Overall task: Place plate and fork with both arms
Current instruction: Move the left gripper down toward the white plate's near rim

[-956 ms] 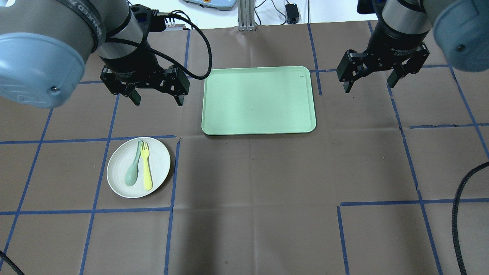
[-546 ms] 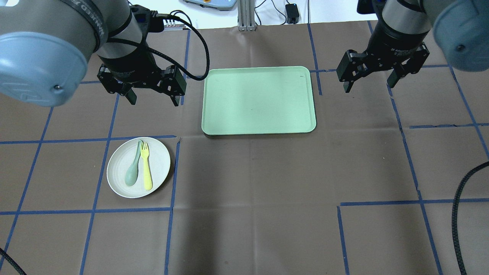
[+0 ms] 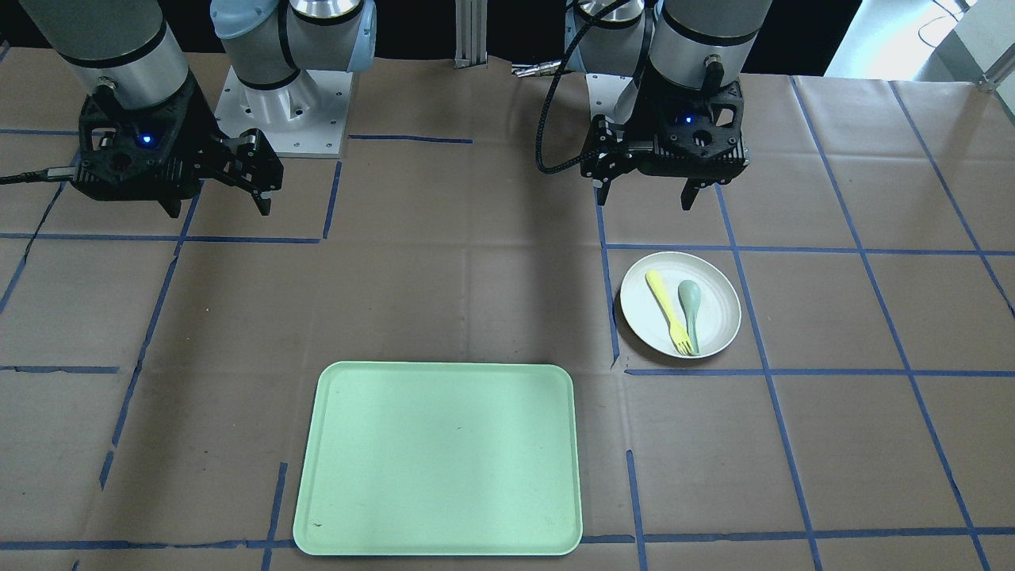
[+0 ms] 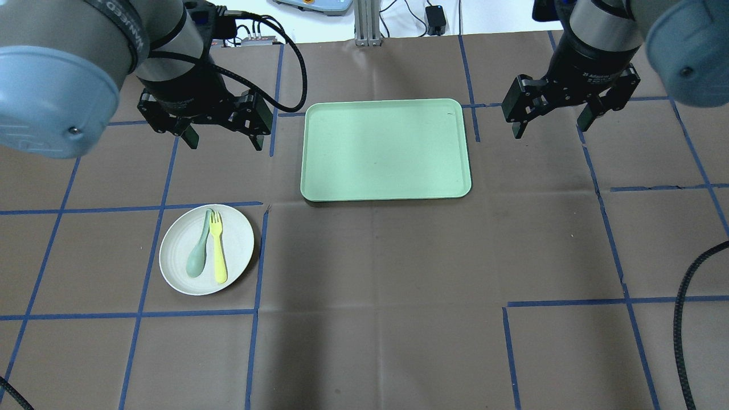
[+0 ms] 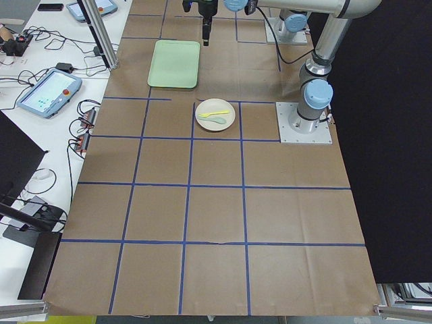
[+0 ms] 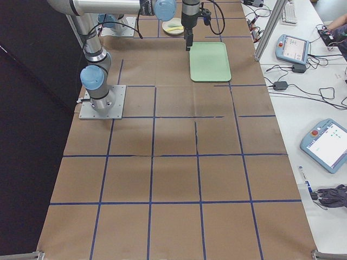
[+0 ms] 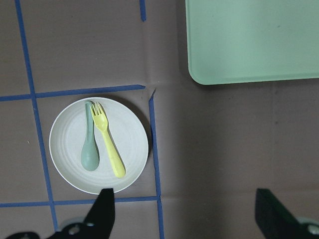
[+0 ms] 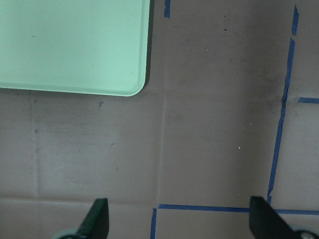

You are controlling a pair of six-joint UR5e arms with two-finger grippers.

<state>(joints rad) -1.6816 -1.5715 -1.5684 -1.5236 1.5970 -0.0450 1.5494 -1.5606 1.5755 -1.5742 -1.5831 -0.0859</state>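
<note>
Yellow fork point(image 4: 217, 246) lies on plate point(image 4: 239, 234), apart from left tool point(image 4: 224, 141).

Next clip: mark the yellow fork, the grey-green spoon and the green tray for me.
fork point(image 7: 109, 143), left wrist view, middle of its handle.
spoon point(image 7: 90, 152), left wrist view, upper part of its bowl.
tray point(image 4: 385, 149), overhead view, bare centre of its floor.
</note>
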